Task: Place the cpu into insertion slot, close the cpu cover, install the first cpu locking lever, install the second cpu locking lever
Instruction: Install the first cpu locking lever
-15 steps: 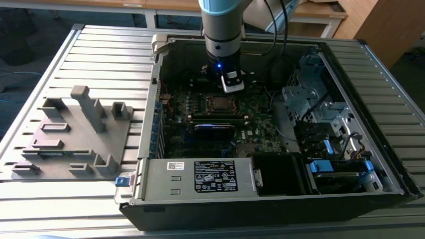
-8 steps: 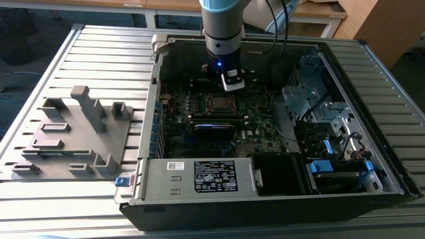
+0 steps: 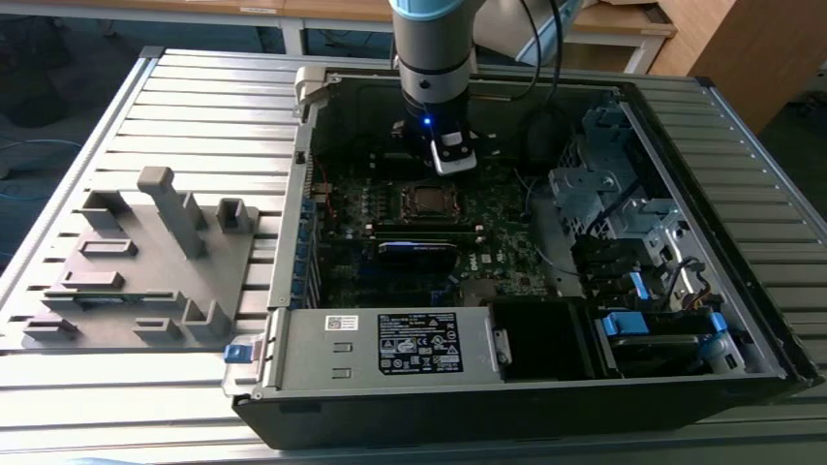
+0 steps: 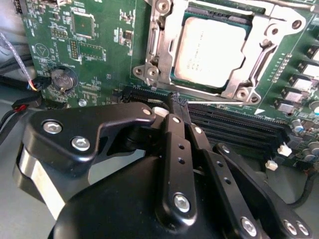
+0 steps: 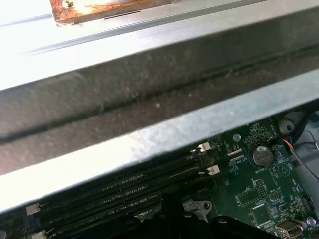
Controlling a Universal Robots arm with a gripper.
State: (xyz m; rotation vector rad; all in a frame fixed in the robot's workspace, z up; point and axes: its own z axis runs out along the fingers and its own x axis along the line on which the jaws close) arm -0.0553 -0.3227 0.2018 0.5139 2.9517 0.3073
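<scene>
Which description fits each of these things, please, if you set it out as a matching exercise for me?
1 cpu
2 cpu cover
3 coin cell
4 claw

a round, silver, on the green board
b black, tip at the long memory slots
c grey metal top showing through the window
d shiny frame lying flat around the cpu

Pairs: 1-c, 2-d, 3-a, 4-b

Count taken from my wrist and the exterior view:
- my end effector (image 4: 178,102), one
- computer case (image 3: 517,418), one
- motherboard (image 3: 505,262), one
- cpu (image 4: 212,47), one
- cpu cover (image 4: 160,42), one
- coin cell battery (image 4: 63,78), one
- power supply (image 3: 387,344), one
- grey fixture block (image 3: 142,281) on the surface (image 3: 194,107), one
</scene>
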